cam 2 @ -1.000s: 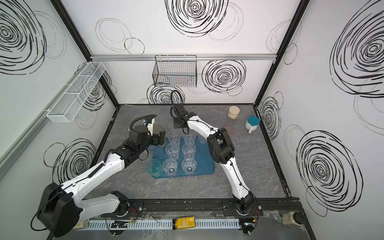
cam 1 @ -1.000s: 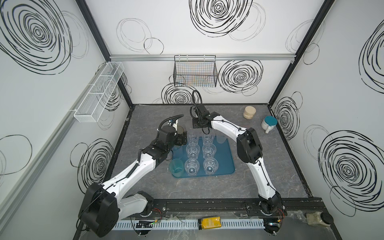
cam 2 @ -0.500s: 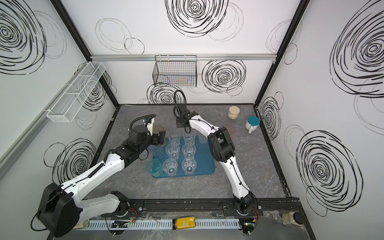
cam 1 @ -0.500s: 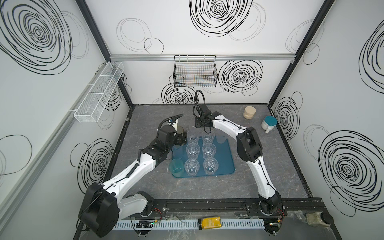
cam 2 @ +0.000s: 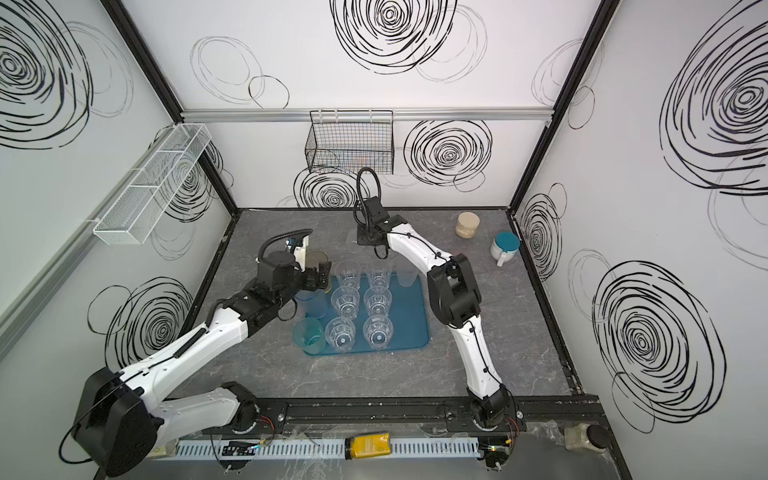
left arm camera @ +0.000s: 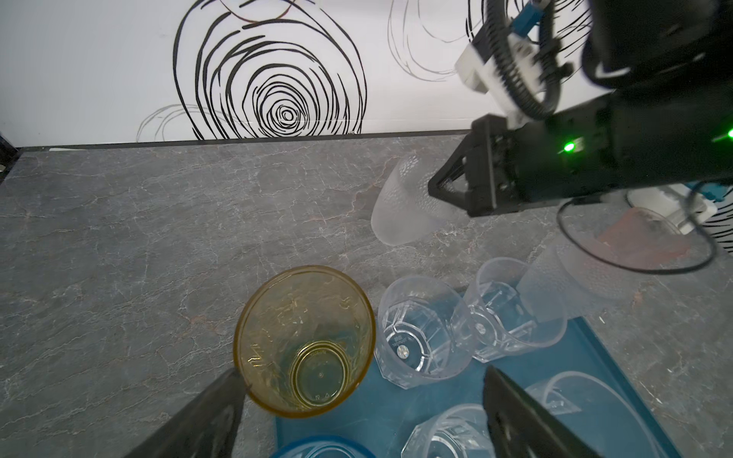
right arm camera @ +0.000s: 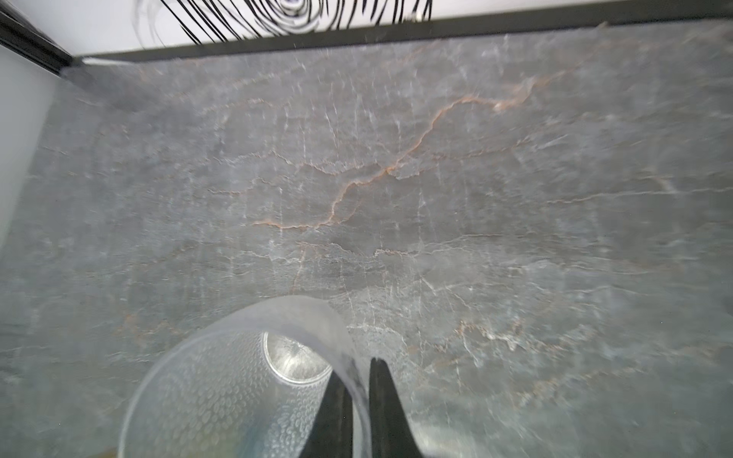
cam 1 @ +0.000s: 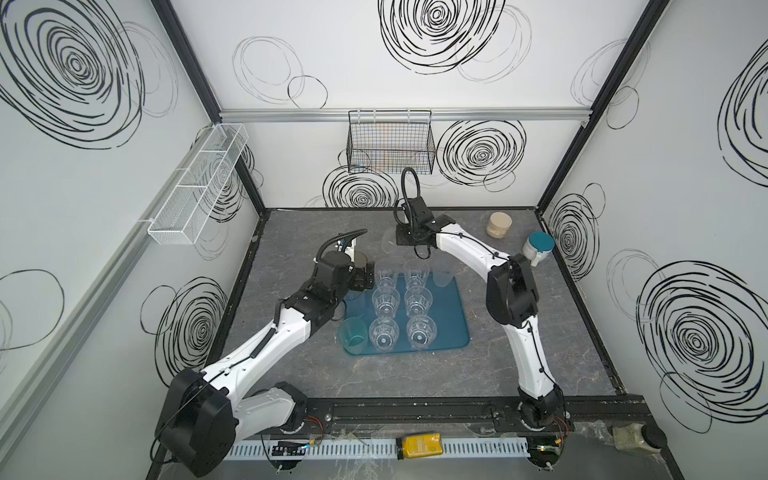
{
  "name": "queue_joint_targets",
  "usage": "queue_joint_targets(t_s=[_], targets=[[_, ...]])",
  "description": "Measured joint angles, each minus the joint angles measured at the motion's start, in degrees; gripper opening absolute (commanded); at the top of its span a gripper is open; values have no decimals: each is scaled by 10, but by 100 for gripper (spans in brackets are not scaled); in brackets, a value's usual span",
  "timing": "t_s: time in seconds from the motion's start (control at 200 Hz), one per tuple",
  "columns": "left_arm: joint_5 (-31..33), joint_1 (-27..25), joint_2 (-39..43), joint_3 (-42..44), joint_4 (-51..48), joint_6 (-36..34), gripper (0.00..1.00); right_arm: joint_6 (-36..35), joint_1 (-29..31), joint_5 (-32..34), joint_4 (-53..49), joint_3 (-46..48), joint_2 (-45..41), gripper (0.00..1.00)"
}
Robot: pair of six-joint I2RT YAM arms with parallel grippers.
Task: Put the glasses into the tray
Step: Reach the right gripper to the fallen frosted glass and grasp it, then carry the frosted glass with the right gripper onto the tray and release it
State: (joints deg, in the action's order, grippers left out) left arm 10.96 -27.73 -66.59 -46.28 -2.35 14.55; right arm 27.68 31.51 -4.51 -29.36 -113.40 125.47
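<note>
Frosted glass (right arm camera: 246, 380) has its rim pinched by the right gripper (right arm camera: 357, 370), left gripper (left arm camera: 363, 372) sits wide open by the amber glass (left arm camera: 305, 341)

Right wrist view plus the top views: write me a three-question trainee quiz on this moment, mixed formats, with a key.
1. True or false: the right gripper pinches the frosted glass by its rim.
2. How many clear faceted glasses stand in the tray?
3. The left gripper is: A open, B shut, C out of view.
Key: 1 true; 2 six; 3 A.
</note>
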Motion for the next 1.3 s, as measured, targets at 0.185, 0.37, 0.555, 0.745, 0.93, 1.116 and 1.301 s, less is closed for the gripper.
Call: queue_joint_targets(t_s=[0.185,0.37,0.555,0.745,0.93,1.116,1.301], targets=[[33,-59,8,-27,-3,-11,96,0,-11,7,7,90,-170,3],[74,-180,1,-65,3,-46,96,-7,-41,18,22,283,-358,3],[88,-256,-30,-66,41,-51,96,-14,-83,47,0,454,-488,3],[91,-317,-74,-67,51,-47,96,-17,-86,57,-12,548,-539,3],[86,-325,-82,-67,55,-26,96,-6,-65,57,-8,606,-530,3],[98,-324,-73,-61,60,-21,96,-1,-39,59,1,608,-466,4],[98,-309,-66,-48,63,-21,96,0,-34,71,5,593,-392,5]])
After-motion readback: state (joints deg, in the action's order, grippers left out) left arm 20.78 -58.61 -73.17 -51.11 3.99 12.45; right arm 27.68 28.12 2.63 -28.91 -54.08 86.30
